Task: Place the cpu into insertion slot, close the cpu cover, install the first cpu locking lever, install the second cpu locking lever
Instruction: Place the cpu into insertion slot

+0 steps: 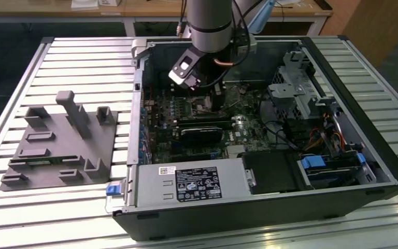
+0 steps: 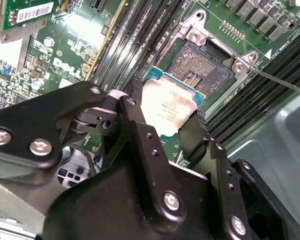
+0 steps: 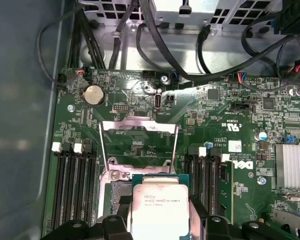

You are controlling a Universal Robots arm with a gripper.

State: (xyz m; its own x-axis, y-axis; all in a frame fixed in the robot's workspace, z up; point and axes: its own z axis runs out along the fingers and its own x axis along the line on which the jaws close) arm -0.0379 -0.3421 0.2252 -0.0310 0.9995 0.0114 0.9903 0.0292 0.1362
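My gripper (image 2: 166,111) is shut on the cpu (image 2: 166,102), a small square chip with a pale metal face, its black fingers (image 2: 135,117) pinching two opposite edges. The first wrist view shows the same cpu (image 3: 160,202) between the fingertips. It hangs just over one edge of the insertion slot (image 2: 202,67), a dark square socket with a grey metal rim; the chip covers part of that slot (image 3: 116,191). The cpu cover (image 3: 139,126), a thin metal frame, stands flipped open beyond the socket. A thin locking lever (image 2: 280,82) sticks out beside it. In the exterior view my gripper (image 1: 199,87) is inside the case above the socket (image 1: 202,107).
The open computer case (image 1: 365,155) walls in the green motherboard (image 3: 225,125). Long black memory slots (image 3: 72,185) flank the socket on both sides. Black cables (image 3: 200,60) run along the far side of the board. A grey fixture block (image 1: 60,145) lies on the slatted table at the exterior view's left.
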